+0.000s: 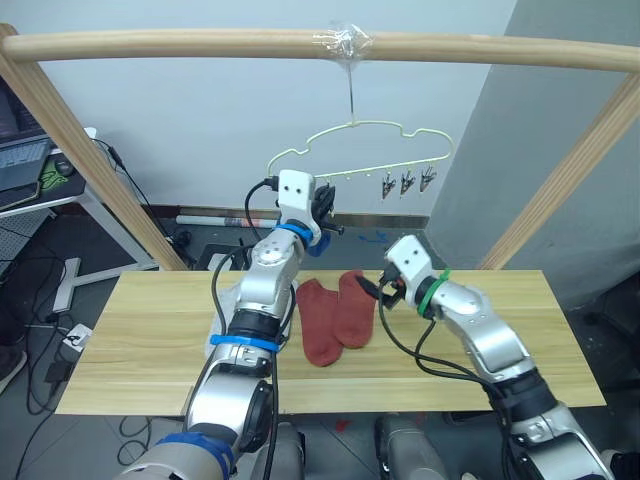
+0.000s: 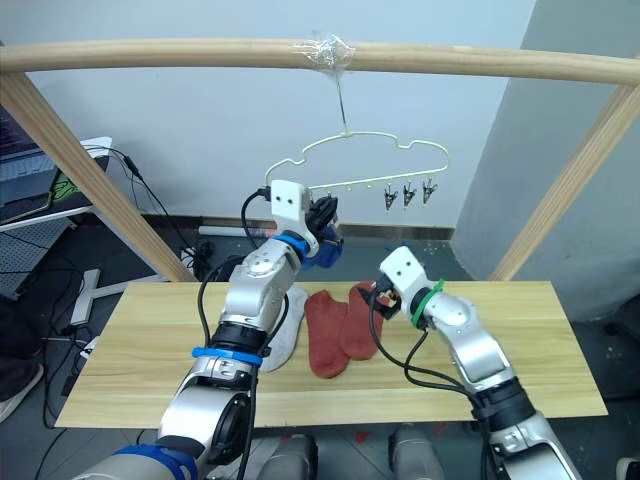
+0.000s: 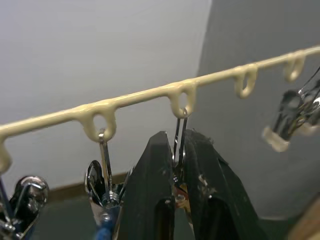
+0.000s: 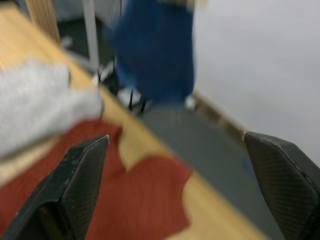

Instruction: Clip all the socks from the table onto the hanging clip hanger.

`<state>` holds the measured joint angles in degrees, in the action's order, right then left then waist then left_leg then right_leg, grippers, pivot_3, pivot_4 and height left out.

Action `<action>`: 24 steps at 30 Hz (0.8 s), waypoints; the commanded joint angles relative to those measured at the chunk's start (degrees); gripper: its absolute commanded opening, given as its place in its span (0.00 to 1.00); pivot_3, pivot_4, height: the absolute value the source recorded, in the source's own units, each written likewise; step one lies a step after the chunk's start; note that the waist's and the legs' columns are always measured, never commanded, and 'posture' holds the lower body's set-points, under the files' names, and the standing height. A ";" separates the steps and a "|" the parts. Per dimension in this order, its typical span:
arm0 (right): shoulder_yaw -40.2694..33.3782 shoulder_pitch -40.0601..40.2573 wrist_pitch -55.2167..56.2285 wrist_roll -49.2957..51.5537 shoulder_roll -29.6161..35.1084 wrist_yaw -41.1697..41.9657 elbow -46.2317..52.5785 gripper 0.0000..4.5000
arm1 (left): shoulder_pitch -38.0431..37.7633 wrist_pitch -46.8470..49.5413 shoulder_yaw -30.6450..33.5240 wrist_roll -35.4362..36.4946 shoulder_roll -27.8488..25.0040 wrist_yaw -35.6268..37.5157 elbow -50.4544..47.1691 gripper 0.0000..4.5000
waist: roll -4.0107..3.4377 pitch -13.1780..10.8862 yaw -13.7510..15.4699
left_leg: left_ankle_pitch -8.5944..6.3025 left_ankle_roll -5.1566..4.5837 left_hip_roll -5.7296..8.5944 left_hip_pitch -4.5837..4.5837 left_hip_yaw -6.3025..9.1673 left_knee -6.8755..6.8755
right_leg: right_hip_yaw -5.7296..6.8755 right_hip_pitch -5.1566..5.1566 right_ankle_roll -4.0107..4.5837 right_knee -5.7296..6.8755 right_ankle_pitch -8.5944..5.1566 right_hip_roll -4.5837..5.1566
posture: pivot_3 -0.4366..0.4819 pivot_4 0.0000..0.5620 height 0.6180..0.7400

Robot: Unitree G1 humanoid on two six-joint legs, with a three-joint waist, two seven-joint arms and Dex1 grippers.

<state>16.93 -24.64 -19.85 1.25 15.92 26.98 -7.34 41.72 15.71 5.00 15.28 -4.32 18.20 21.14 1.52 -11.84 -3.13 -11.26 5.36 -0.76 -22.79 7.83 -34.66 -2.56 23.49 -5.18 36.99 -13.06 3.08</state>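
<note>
The pale yellow clip hanger (image 1: 403,128) hangs by its hook from the wooden pole. My left gripper (image 1: 325,207) is raised to its bar and is shut on a metal clip (image 3: 178,142). A blue sock (image 2: 326,254) hangs just behind that gripper. Three free clips (image 1: 407,183) dangle at the bar's right end. Two rust red socks (image 1: 320,322) (image 1: 355,306) lie side by side on the table (image 1: 150,335). A light grey sock (image 2: 285,338) lies beside them, partly hidden by my left arm. My right gripper (image 1: 372,288) hovers open over the red socks' far ends (image 4: 145,200).
The round wooden pole frame (image 1: 200,45) spans the scene, with slanted legs (image 1: 90,160) at both table ends. A desk with a laptop (image 1: 22,165) and floor cables stands at the far left. A grey panel (image 1: 560,120) rises behind the right side.
</note>
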 commanded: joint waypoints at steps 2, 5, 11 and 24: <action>0.80 -4.68 6.11 -2.19 -4.09 0.03 -15.38 1.00 | -4.41 15.83 2.02 8.49 -3.45 2.90 -13.72 0.01 | -0.03 -0.02 -0.34 | 0.00 0.00 0.00 0.00 0.00 0.01 | -0.01 0.00 0.01 0.01 0.00 0.00 | 0.52 0.31 1.00; 0.19 -6.22 9.06 -2.97 -5.30 0.29 -20.74 1.00 | -5.57 18.66 1.87 9.32 -4.40 2.27 -16.59 0.01 | -0.05 -0.03 -0.07 | 0.00 0.00 0.01 0.00 0.01 0.01 | -0.01 0.00 0.01 0.00 0.00 0.00 | 0.52 0.31 1.00; -1.26 -13.10 14.20 -4.21 -9.74 -0.61 -42.41 1.00 | -6.89 19.61 1.23 9.01 -3.40 0.28 -18.91 0.01 | -0.04 -0.02 0.27 | 0.00 0.00 0.02 0.21 0.00 -0.03 | -0.01 -0.22 0.00 -0.01 0.01 0.00 | 0.54 0.30 1.00; -3.34 -10.03 16.50 -5.34 -7.52 4.75 -45.13 0.08 | -7.47 20.91 0.37 9.83 -3.24 0.34 -19.87 0.01 | -0.05 0.00 0.43 | 0.00 0.00 0.03 0.25 -0.01 -0.03 | -0.05 -0.27 0.00 0.00 0.01 0.00 | 0.55 0.30 1.00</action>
<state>13.57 -35.91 -2.80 -3.39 7.81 30.73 -53.46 34.59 35.87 5.55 24.90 -7.46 18.31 2.16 1.47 -11.85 -2.69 -11.26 5.36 -0.74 -22.54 7.82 -34.69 -2.61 23.22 -5.19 36.99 -13.06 3.08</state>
